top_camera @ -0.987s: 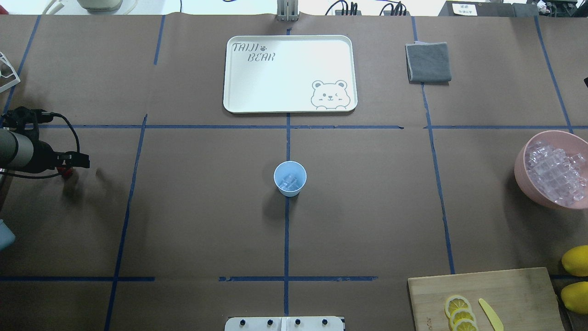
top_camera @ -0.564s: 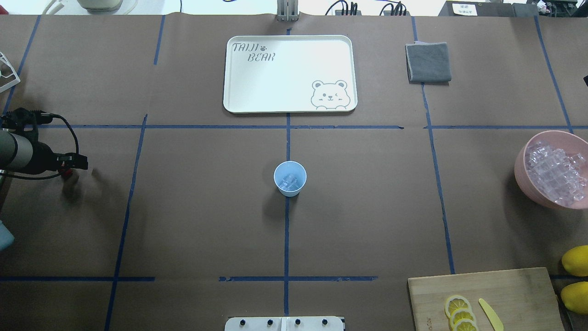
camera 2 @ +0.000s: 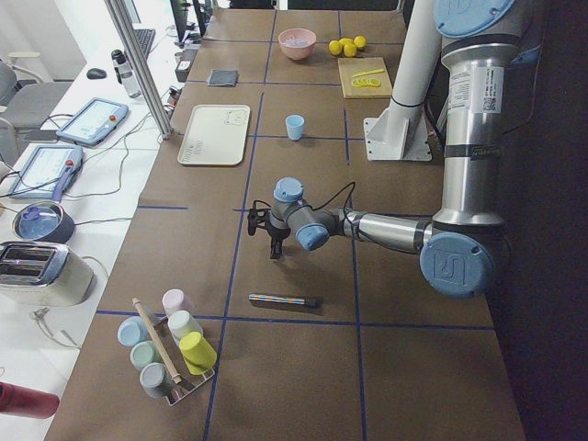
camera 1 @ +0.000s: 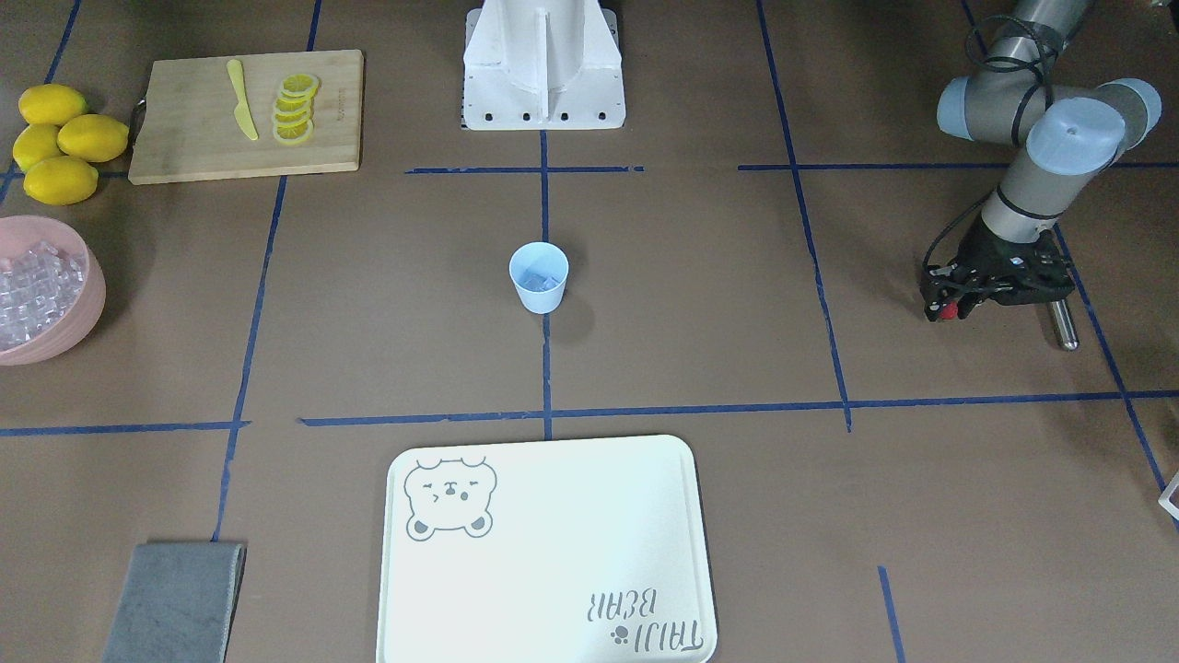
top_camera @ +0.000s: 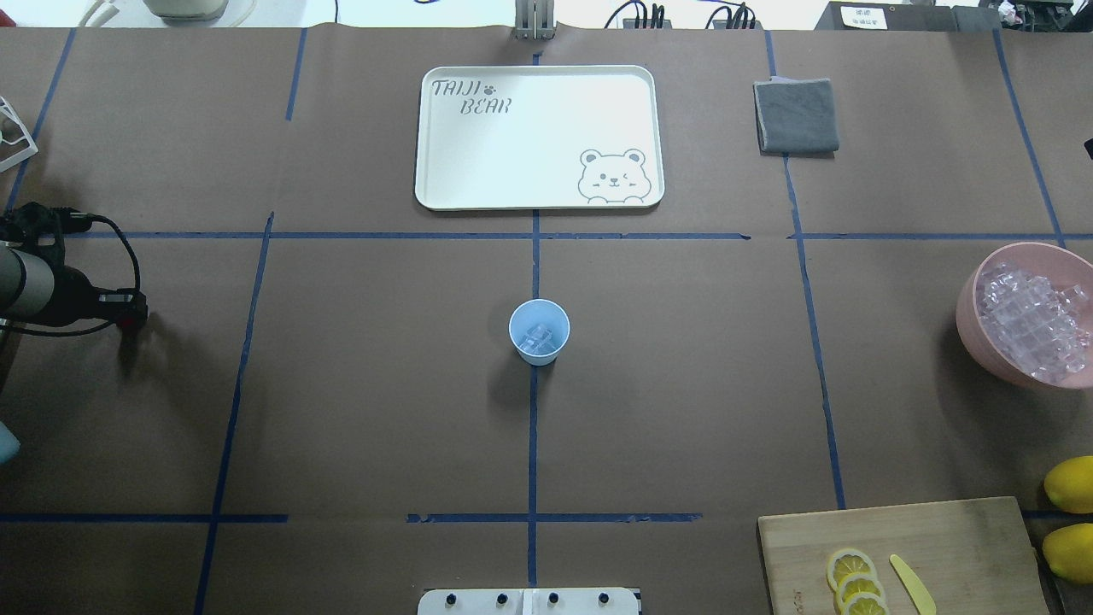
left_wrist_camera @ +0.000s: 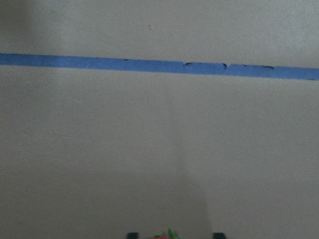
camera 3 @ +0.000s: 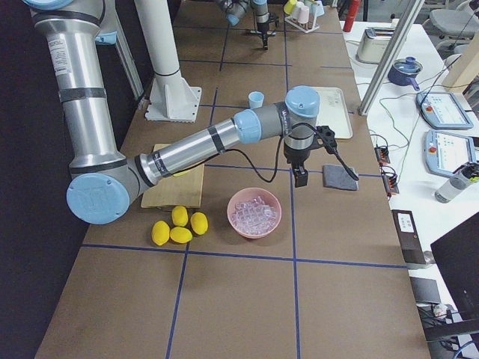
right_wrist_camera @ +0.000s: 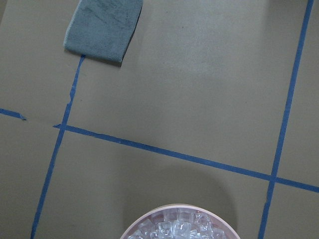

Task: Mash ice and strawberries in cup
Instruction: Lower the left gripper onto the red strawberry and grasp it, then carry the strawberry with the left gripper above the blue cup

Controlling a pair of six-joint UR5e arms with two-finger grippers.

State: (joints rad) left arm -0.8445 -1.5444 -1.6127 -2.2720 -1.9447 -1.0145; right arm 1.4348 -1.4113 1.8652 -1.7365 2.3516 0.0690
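Strawberry between the left pincer's closing fingers, cup of ice mid-table.
Nearest the robot, on its right, a wooden cutting board carries lemon slices and a yellow knife, with whole lemons beside it. Further out, the pale blue cup stands upright on the centre tape line, a few clear cubes inside. At the table's left end the left pincer hangs low, closing on the red strawberry, well apart from the cup. On the right a pink bowl is heaped with more ice, and the right pincer hangs just beyond it; how wide it stands I cannot tell. Farthest off lie a white bear tray and a grey cloth.
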